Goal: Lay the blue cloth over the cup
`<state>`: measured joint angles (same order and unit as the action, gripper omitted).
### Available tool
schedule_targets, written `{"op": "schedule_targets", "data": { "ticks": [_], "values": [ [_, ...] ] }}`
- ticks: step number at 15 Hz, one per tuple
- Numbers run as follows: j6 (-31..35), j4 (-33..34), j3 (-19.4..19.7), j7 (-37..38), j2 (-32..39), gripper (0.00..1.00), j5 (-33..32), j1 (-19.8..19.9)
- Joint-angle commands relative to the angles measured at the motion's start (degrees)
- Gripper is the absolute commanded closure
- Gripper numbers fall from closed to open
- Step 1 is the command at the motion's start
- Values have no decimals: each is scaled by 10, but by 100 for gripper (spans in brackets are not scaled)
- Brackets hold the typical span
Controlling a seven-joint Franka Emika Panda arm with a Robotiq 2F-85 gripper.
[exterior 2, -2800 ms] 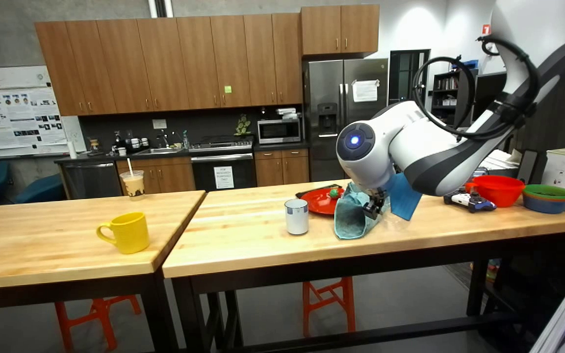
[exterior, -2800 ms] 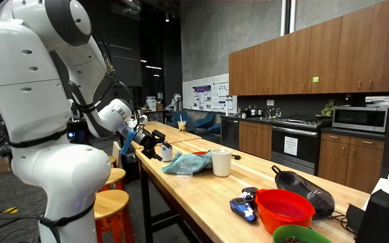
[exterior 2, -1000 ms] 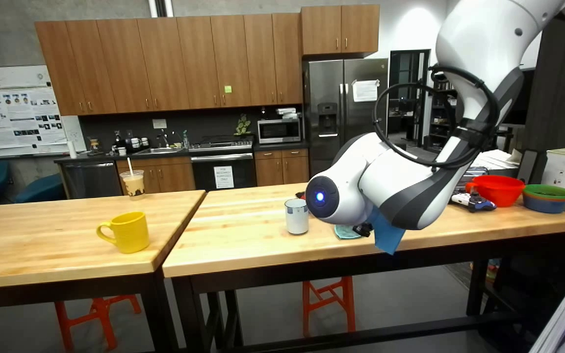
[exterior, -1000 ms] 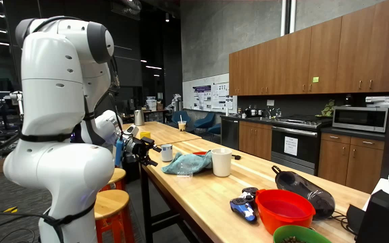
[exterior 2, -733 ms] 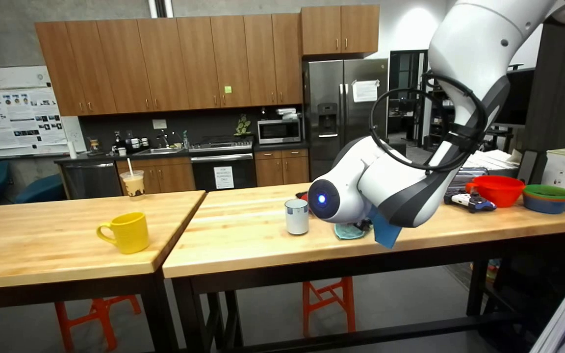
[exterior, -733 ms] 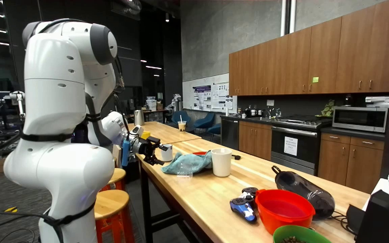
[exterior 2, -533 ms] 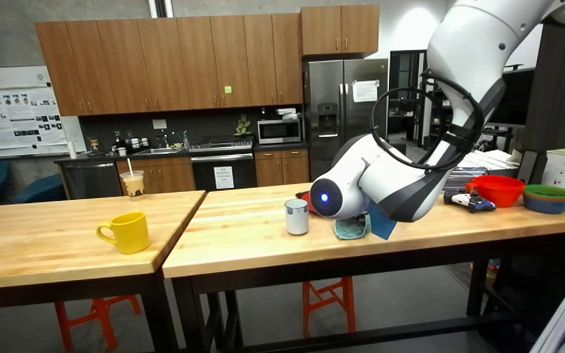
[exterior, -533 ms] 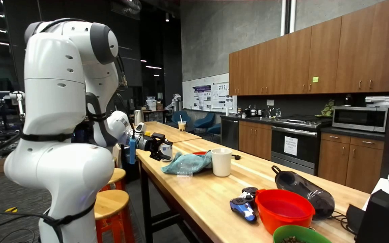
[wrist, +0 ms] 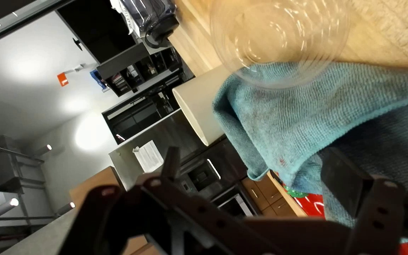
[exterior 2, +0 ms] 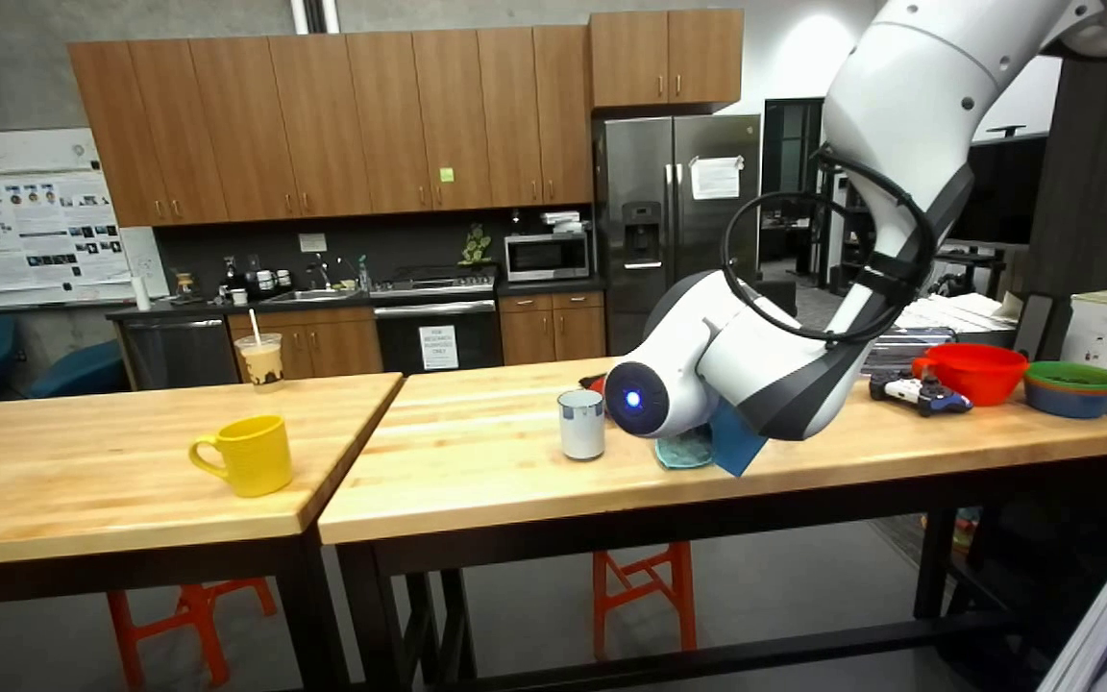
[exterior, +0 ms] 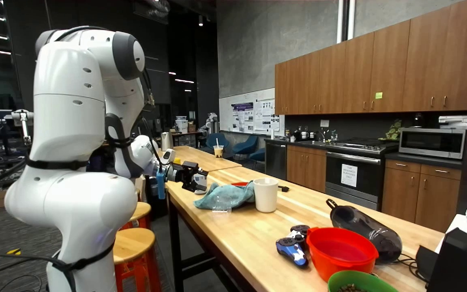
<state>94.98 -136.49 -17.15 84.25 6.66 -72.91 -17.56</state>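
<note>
The blue-teal cloth (exterior: 227, 195) lies crumpled on the table, against a tall white cup (exterior: 266, 195). In the wrist view the cloth (wrist: 285, 117) fills the right side, its folded edge beside the white cup (wrist: 204, 102). The cup's rim is uncovered. My gripper (exterior: 203, 181) is open and empty, roughly level, near the table edge by the cloth. In the wrist view its fingers (wrist: 255, 165) are wide apart, the right one overlapping the cloth in the picture; I cannot tell if they touch. In an exterior view the arm hides the gripper and most of the cloth (exterior 2: 684, 450).
A clear plastic container (wrist: 278, 35) sits at the cloth's near side. A small white mug (exterior 2: 581, 425), a red plate (wrist: 312, 204) and a yellow mug (exterior 2: 256, 457) stand around. Game controllers (exterior: 294, 245), a red bowl (exterior: 341, 253) and a dark pitcher (exterior: 365, 229) are farther along.
The arm has swung back and levelled its gripper since the oldest frames. In the last second the gripper has come down slightly and moved toward the small mug. The cloth and cups look unmoved.
</note>
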Motion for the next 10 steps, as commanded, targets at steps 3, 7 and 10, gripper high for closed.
{"op": "schedule_targets", "data": {
  "ticks": [3,7,10],
  "values": [
    [-42,2,-4,77,21,0,-19,-9],
    [-62,7,-7,106,32,0,4,-10],
    [-40,13,-14,100,41,0,49,-10]
  ]
}}
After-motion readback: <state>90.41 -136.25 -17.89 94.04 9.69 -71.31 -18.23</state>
